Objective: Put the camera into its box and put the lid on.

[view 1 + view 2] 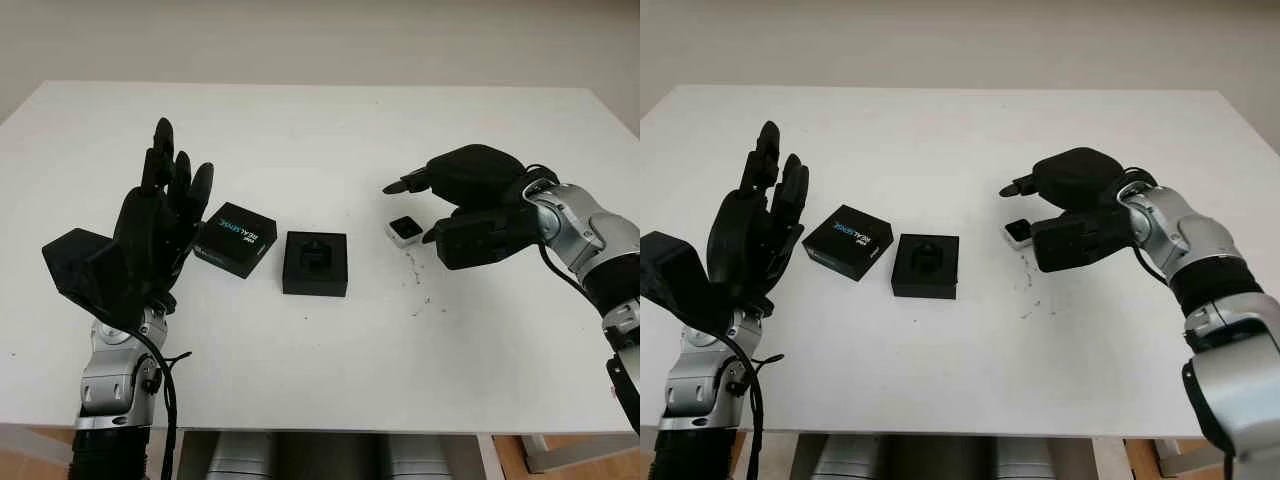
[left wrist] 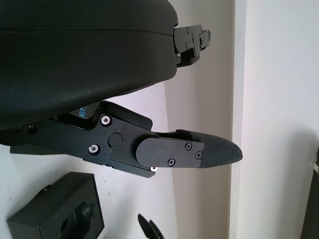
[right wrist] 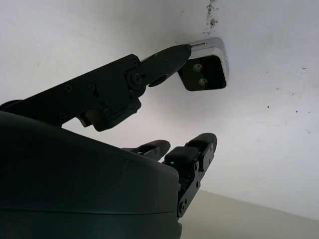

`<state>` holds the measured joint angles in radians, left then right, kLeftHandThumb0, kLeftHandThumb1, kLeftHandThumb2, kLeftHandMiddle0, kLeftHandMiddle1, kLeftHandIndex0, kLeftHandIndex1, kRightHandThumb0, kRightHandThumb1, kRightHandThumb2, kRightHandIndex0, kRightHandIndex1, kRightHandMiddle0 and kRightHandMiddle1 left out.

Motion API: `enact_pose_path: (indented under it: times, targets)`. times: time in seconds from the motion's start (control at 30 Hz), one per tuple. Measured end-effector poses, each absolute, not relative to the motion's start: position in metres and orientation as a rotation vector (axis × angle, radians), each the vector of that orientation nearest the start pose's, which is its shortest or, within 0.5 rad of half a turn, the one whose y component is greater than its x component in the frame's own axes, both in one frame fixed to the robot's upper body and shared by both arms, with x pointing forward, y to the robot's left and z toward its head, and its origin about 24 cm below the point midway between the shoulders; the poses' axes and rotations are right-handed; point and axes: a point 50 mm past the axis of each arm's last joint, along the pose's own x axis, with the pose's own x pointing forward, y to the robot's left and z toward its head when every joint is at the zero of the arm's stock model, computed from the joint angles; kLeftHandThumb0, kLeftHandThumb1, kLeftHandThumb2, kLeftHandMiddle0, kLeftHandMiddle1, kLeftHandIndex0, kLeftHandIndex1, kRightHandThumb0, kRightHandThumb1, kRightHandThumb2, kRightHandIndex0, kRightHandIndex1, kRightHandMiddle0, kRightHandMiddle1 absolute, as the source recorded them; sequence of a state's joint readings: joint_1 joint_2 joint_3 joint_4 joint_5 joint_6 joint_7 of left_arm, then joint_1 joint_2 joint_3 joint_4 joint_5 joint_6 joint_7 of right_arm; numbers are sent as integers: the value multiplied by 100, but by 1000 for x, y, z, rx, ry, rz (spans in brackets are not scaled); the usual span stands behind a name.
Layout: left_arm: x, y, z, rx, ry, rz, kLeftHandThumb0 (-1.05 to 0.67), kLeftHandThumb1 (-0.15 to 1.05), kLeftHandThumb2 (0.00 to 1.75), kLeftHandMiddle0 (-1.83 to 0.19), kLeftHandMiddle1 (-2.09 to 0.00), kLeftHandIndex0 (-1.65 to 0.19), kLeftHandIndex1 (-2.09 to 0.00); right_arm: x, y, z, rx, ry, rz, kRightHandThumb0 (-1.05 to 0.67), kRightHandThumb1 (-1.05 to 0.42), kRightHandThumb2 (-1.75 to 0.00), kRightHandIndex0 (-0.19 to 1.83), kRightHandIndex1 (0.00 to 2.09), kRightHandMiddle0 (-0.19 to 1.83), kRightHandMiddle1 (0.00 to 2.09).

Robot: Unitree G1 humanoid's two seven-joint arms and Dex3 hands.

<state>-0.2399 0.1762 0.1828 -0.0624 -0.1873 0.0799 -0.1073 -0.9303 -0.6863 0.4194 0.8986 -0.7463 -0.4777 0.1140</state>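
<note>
The small silver camera (image 1: 405, 230) lies on the white table (image 1: 320, 120), right of the open black box (image 1: 315, 262) with its dark foam insert. The black lid (image 1: 235, 238) with printed lettering lies left of the box. My right hand (image 1: 412, 208) hovers open just over the camera, fingers to its far side and thumb to its near side. In the right wrist view one fingertip (image 3: 182, 50) is at the edge of the camera (image 3: 207, 67), which is not gripped. My left hand (image 1: 175, 175) is raised open at the left, beside the lid.
Dark specks (image 1: 415, 272) mark the table just in front of the camera. The table's front edge runs close to both forearms. In the left wrist view the box (image 2: 60, 216) sits below the left hand's finger (image 2: 189, 152).
</note>
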Motion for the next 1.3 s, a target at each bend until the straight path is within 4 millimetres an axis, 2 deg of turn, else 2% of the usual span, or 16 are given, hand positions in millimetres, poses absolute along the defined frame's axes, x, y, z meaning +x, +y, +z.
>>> enact_pose_path:
  times: [0.3, 0.97, 1.3]
  targets:
    - [292, 202, 123, -15, -246, -8, -66, 105, 35, 13, -5, 14, -5, 382, -217, 150, -1545, -206, 424, -40, -84, -6, 49, 8, 58, 8]
    - [291, 203, 124, -9, -254, -9, -66, 105, 34, 12, -5, 14, -5, 382, -216, 133, -1570, -131, 465, -40, -88, -6, 49, 6, 57, 6]
    - [290, 203, 124, -8, -250, -2, -66, 105, 34, 11, -6, 13, -5, 381, -222, 126, -1573, -136, 418, -39, -89, -6, 58, 11, 67, 12]
